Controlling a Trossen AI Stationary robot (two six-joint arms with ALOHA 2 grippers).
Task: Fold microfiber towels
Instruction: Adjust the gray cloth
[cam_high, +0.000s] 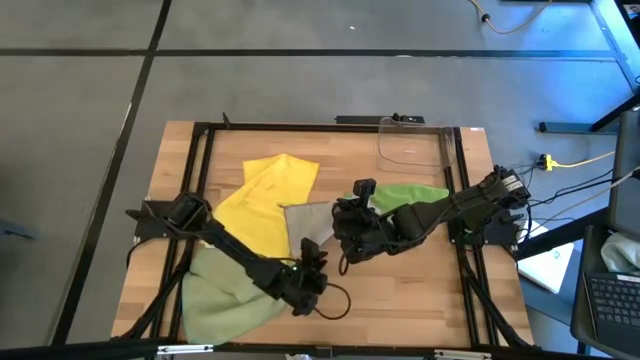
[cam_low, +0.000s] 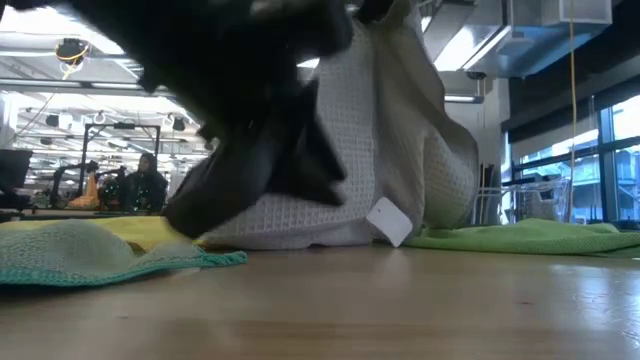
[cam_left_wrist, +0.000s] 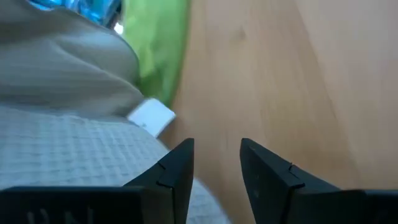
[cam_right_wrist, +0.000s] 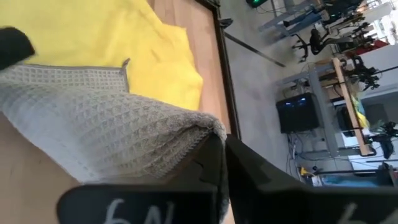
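- The right gripper (cam_right_wrist: 221, 155) sits over the middle of the wooden table (cam_high: 420, 290), its two dark fingers pressed together on an edge of the grey-beige waffle-weave microfiber towel (cam_right_wrist: 106, 130), which is lifted off the wood and drapes down from the pinch.
- The left gripper (cam_left_wrist: 216, 163) is low at the table's front, just beside the hanging grey-beige towel; its fingers stand apart with only bare wood showing between them, so it holds nothing.
- A white sewn-in tag (cam_left_wrist: 151, 116) hangs from the towel's lower edge, near the left gripper.
- The bright yellow square towel (cam_high: 268, 200) lies flat behind and partly under the grey one; the bright green towel (cam_high: 415, 197) lies under the right arm; the pale olive-green towel (cam_high: 225, 295) is bunched at the front left corner.
- Risks, as I judge them: the pinch is narrow and at the very hem, so the cloth could slip free if pulled sideways.
- The left fingers could close on air or on the tag instead of a corner, giving a skewed fold.
- Dragging the grey towel could also ruck up the yellow one beneath it.
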